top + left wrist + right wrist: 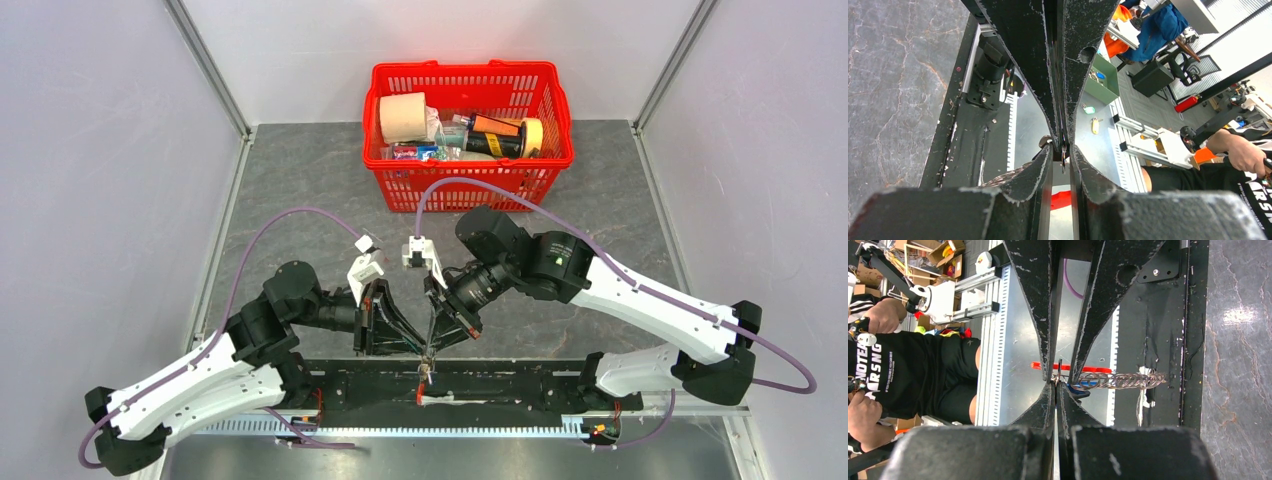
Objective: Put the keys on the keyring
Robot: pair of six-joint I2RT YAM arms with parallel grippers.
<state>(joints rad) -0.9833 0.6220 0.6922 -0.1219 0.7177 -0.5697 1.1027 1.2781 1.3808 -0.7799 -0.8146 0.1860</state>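
Note:
My two grippers meet tip to tip over the black rail at the table's near edge. My right gripper [430,345] [1056,383] is shut, pinching the end of the keyring where the silvery coiled cord [1125,380] meets the red strap [1088,369]. A small blue piece [1079,389] lies beside its tip. My left gripper [418,348] [1062,149] has its jaws a narrow gap apart, closed on a thin dark metal key [1063,156] that hangs between them. The keyring bundle [425,378] hangs just below both tips. The red strap also shows in the left wrist view [1060,199].
A red basket [470,182] with a paper roll, tape and bottles stands at the back centre. The black rail [520,385] and a metal strip run along the near edge. A person in black sits beyond that edge [908,375].

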